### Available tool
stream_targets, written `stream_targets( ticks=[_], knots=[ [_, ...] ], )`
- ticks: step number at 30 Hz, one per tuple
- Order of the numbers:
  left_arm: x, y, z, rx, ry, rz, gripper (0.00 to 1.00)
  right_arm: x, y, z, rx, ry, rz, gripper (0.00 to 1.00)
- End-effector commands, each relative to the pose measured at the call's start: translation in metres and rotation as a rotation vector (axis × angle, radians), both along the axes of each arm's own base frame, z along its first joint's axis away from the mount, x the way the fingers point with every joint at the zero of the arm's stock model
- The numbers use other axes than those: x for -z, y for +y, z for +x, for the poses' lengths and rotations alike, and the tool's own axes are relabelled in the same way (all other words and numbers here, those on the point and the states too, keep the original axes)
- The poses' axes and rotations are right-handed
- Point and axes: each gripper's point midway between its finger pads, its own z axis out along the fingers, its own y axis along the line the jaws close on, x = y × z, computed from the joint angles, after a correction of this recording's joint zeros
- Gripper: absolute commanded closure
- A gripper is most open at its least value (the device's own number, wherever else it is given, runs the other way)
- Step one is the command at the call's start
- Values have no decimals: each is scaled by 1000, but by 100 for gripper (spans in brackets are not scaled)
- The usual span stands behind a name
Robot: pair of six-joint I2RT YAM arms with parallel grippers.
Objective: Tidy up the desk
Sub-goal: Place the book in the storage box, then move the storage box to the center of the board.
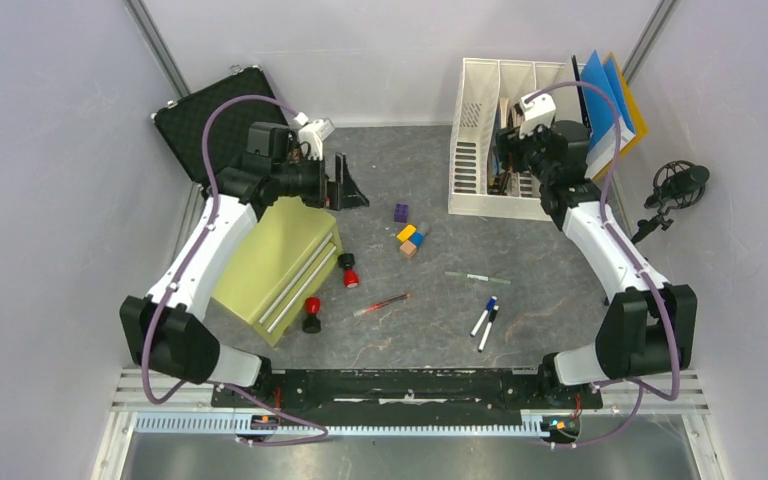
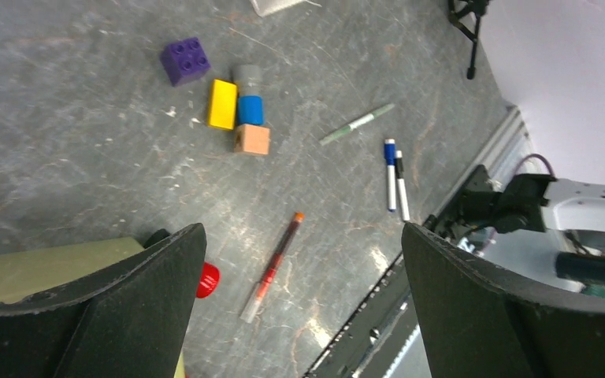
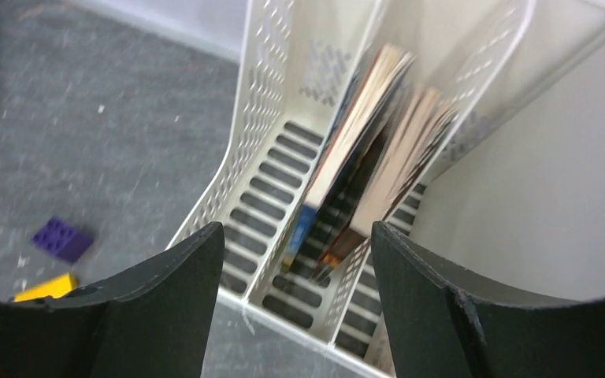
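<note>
The dark grey marbled desk [image 1: 540,290] holds scattered items. My left gripper [image 1: 350,185] is open and empty, raised above the desk's back left beside the yellow-green drawer cabinet [image 1: 275,265]. Its wrist view [image 2: 301,235] looks down on a red pen [image 2: 274,264], a purple brick [image 2: 185,61], a cluster of yellow, blue, grey and tan blocks [image 2: 240,114], a green pen [image 2: 357,124] and two markers [image 2: 395,175]. My right gripper [image 1: 508,165] is open and empty over the white file organiser [image 1: 485,140]. In its wrist view [image 3: 297,232], books [image 3: 370,118] stand in one slot.
A black case [image 1: 210,120] stands open at the back left. Blue and yellow folders [image 1: 612,95] lean at the organiser's right end. Two red-and-black stamps [image 1: 348,270] [image 1: 311,313] lie by the cabinet. A black microphone stand [image 1: 675,190] sits off the right edge.
</note>
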Motion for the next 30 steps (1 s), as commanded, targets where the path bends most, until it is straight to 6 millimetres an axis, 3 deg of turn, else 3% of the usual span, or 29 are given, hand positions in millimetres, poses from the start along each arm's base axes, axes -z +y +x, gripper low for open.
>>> stream_targets(
  ticks=[1, 4, 9, 17, 21, 30],
  knots=[
    [-30, 19, 9, -44, -231, 93, 0, 6, 13, -29, -141, 2, -101, 24],
    [-49, 34, 9, -84, -342, 149, 0, 34, 4, -47, -144, 80, -180, 21],
    [-66, 55, 3, -128, -478, 233, 0, 95, -28, -78, -96, 256, -304, 20],
    [-60, 65, -11, -119, -523, 282, 0, 168, -102, -115, -40, 493, -370, 22],
    [-57, 65, -10, -119, -525, 282, 0, 185, -124, -108, -19, 534, -406, 24],
    [-60, 77, -10, -143, -556, 345, 0, 198, -139, -66, -1, 527, -447, 26]
  ],
)
